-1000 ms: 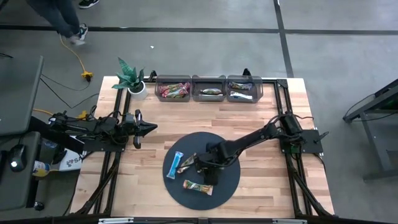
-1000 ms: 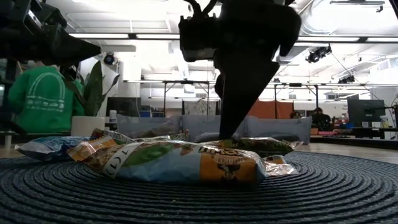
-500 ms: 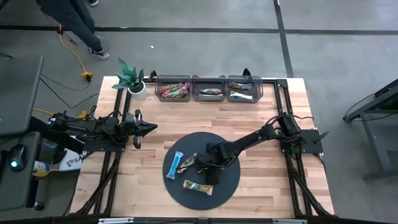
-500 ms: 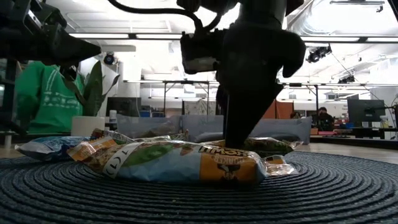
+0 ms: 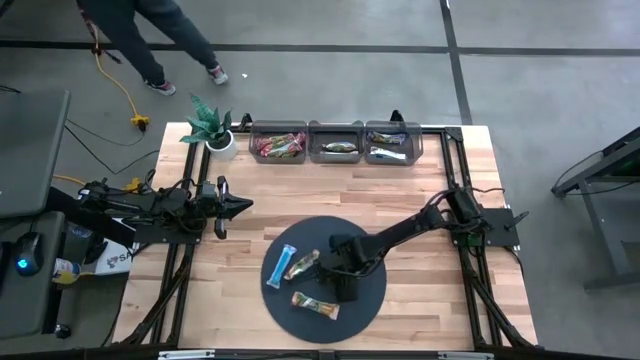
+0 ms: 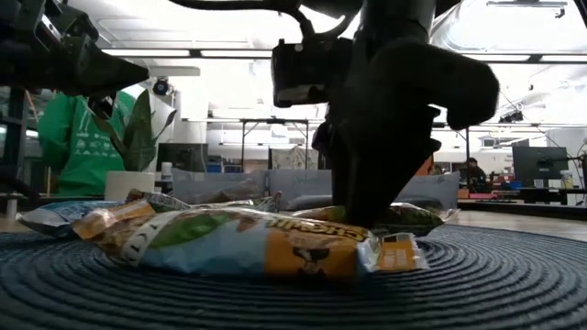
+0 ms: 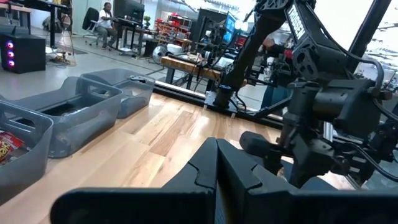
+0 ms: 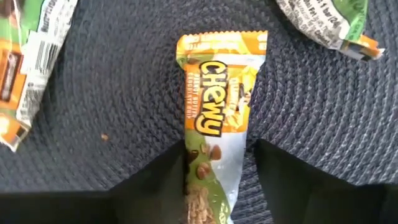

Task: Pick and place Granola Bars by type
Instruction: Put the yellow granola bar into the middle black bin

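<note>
Right end effector [image 5: 338, 282]: lowered over the dark round mat [image 5: 372, 298], fingers [image 8: 163, 180] spread to either side of a bar, not pinching it.
Bar between the fingers [image 8: 215, 134]: orange-and-green glossy wrapper with "Chewy" lettering and crimped ends, lying flat, lengthwise between the fingers.
Other Granola Bars: a light blue bar [image 5: 283, 266] and a green-brown one [image 5: 303, 264] lie on the mat beside the right end effector; another multicolour bar [image 5: 314, 305] lies just in front of it.
Mat texture: woven in concentric ridges, plain in the low view and the right wrist view; the high view shows it only as a flat dark disc.
Sorted bars: three clear plastic bins [image 5: 335, 142] along the far edge of the wooden surface [image 5: 440, 195], well apart from the right end effector, each holding wrappers.
Left end effector [image 5: 240, 205]: hovers over bare wood off the mat, fingers pressed together.
Low view only: crinkled foil [image 6: 238, 243] up close, and a person in green [image 6: 78, 137] behind.
</note>
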Available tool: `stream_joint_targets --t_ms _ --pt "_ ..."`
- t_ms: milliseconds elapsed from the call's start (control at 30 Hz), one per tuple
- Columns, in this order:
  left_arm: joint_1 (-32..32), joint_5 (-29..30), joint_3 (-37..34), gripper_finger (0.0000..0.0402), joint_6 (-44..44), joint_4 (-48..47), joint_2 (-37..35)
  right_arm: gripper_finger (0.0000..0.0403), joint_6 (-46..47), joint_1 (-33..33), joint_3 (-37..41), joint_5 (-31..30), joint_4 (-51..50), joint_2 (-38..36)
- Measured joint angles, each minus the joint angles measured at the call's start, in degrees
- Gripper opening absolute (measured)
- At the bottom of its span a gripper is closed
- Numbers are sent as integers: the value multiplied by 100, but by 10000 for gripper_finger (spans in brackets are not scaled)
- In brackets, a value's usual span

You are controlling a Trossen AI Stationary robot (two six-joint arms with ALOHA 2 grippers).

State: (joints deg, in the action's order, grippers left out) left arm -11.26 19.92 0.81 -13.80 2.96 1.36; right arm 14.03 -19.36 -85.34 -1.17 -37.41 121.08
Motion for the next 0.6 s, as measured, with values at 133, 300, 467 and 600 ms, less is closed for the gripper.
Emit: stream_joint_targets --t_ms 133,300,467,600 --pt "1 0 -1 1 0 -1 1 145 -60 -26 0 -6 -21 4" --pt "-1 0 1 1 0 0 -1 109 113 -23 -3 15 -148 4" --pt "-1 2 1 1 0 -1 1 77 281 -19 -11 63 -367 4" --pt "-1 2 -1 1 0 0 1 63 520 -19 -15 116 -590 4"
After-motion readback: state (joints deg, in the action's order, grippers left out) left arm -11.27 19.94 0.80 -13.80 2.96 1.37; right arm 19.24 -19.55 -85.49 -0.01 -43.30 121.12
